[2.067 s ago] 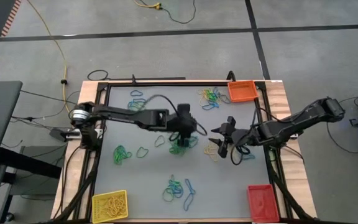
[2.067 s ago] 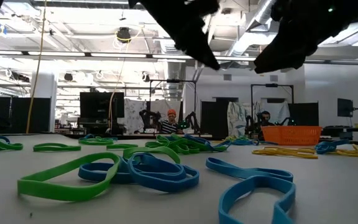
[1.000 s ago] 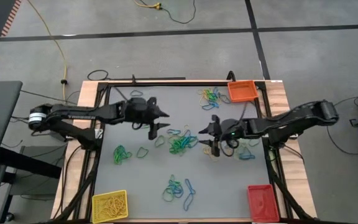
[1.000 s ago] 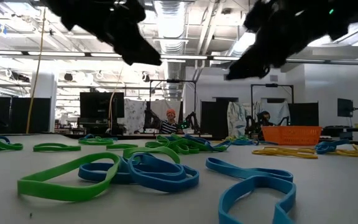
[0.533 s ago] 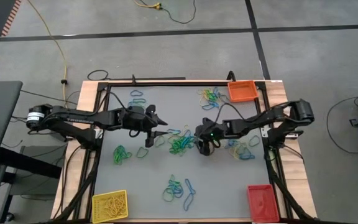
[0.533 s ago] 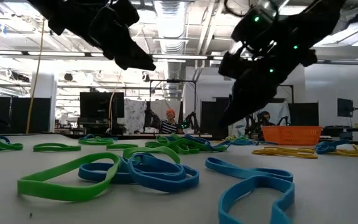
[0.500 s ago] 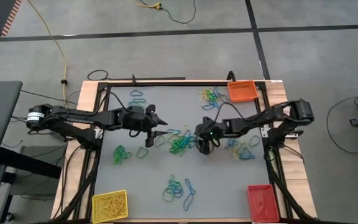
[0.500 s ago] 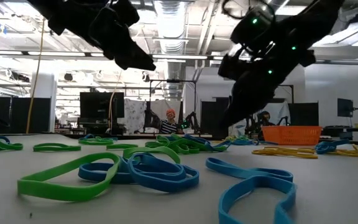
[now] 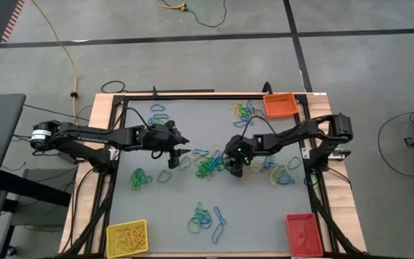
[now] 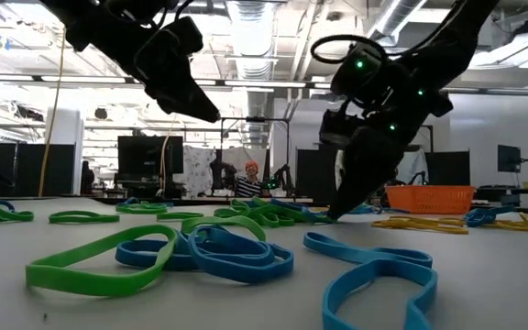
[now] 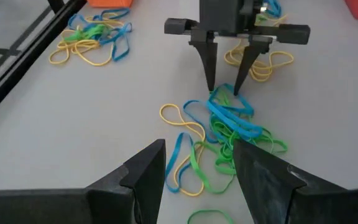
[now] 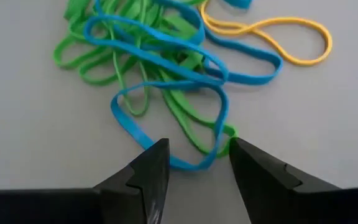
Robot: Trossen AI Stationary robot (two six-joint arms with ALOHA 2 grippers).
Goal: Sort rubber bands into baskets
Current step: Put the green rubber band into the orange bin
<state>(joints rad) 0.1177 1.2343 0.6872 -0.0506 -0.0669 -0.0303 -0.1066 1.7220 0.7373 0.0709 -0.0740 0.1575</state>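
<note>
Thin, floppy rubber bands [image 9: 208, 164] in green, blue and yellow lay in loose tangles across the smooth grey tabletop [image 9: 178, 201], the largest knot at its centre. The right gripper [image 9: 233, 164] pointed down at that knot's edge, fingers parted astride a blue loop [image 12: 166, 134]. The left gripper [image 9: 176, 153] hovered beside the knot, also parted and empty. A yellow basket [image 9: 126, 238] at one near corner held yellow bands; the red basket [image 9: 302, 233] and orange basket [image 9: 279, 105] occupied other corners.

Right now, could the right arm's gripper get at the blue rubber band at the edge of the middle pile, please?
Probably yes: the right gripper is open with its fingers straddling the blue band, and nothing lies between them.
</note>
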